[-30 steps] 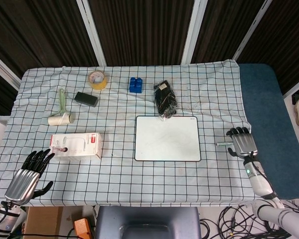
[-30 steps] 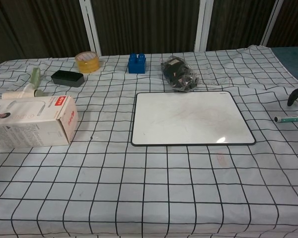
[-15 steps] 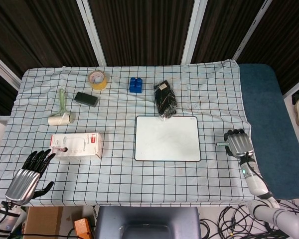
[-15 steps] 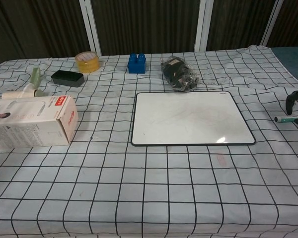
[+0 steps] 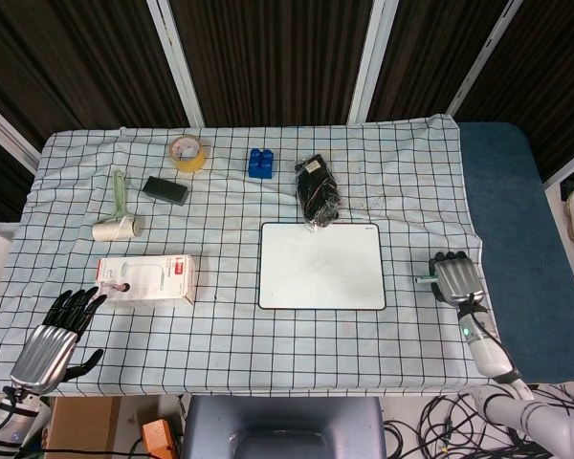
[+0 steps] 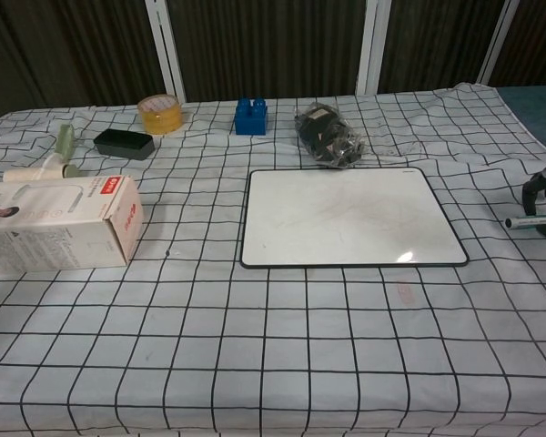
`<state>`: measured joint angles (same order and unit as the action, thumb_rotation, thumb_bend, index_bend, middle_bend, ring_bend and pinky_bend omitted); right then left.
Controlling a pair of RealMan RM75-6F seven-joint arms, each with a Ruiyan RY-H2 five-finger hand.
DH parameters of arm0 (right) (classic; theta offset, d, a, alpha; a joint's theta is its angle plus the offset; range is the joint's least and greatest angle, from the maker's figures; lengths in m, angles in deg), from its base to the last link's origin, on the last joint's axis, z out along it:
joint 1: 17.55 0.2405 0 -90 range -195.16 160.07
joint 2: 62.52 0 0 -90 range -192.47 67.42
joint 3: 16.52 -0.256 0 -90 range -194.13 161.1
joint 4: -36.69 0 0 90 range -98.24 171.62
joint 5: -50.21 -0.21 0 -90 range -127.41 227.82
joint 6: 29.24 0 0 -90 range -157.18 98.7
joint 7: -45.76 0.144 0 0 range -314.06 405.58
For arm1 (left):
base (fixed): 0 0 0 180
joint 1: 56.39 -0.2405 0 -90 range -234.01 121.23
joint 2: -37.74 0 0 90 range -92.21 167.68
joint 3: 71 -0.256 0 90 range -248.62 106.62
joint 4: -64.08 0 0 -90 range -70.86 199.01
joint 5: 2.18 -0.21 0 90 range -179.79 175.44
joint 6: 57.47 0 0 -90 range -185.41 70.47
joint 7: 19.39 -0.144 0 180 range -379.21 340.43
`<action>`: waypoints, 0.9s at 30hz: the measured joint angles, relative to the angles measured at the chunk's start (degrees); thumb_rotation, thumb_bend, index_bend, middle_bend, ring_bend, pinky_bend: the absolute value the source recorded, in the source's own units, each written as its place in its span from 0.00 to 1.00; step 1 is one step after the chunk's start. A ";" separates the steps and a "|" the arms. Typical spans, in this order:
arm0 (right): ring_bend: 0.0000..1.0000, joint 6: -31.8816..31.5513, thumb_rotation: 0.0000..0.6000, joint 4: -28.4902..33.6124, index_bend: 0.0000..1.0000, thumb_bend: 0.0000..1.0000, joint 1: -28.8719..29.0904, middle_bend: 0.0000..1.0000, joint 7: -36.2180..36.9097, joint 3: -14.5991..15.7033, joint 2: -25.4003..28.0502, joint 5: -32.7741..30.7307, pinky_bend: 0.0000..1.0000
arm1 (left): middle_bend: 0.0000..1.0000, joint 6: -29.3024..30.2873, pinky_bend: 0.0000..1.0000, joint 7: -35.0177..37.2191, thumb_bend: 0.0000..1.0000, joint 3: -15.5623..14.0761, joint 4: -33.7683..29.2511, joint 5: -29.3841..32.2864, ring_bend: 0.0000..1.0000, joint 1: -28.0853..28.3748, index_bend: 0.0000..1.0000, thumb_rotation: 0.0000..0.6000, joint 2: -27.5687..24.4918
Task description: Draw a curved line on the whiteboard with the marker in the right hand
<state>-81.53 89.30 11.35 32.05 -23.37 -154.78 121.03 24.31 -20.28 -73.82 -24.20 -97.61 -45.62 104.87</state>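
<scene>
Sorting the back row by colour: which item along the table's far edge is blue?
The blue block, between the yellow tape roll and the black bagged bundle.

Checked cloth (image 5: 220, 325) covers counter. Far edge: yellow tape roll (image 5: 187, 152), blue block (image 5: 260, 163), black bundle in clear wrap (image 5: 317, 190). Left side: black box (image 5: 165, 189) beside lint roller (image 5: 116, 216) with green handle; white carton (image 5: 145, 279) with red end nearer front. Blue mat (image 5: 517, 239) along right edge.
</scene>
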 measured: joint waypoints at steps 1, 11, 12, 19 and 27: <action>0.28 -0.08 1.00 -0.05 0.53 0.37 -0.01 0.34 0.00 0.00 -0.05 0.03 0.29 | 0.00 0.02 0.00 0.03 0.30 0.00 0.00 -0.01 0.00 0.00 0.00 1.00 -0.01; 0.35 -1.91 1.00 -0.39 0.64 0.37 -0.18 0.42 0.35 0.05 -0.66 1.11 0.36 | 0.00 0.31 0.00 0.22 0.30 -0.02 0.03 -0.11 0.00 -0.06 0.00 1.00 -0.07; 0.36 -2.05 1.00 -0.47 0.65 0.37 -0.21 0.43 0.45 0.08 -0.74 1.24 0.36 | 0.00 0.31 0.00 0.22 0.30 -0.02 0.03 -0.11 0.00 -0.06 0.00 1.00 -0.07; 0.39 -4.58 1.00 -1.17 0.71 0.37 -0.46 0.47 -0.21 0.47 -1.14 2.72 0.39 | 0.00 0.48 0.00 0.32 0.30 -0.04 0.04 -0.17 0.00 -0.12 0.00 1.00 -0.10; 0.42 -8.45 1.00 -0.98 0.74 0.37 -1.46 0.49 -1.33 0.43 -1.08 4.12 0.43 | 0.00 0.54 0.00 0.32 0.30 -0.12 0.05 -0.30 0.00 -0.14 0.00 1.00 -0.10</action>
<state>-89.98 88.32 9.90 30.72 -22.94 -155.86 125.16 24.86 -19.97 -73.94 -24.15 -97.91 -45.76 104.77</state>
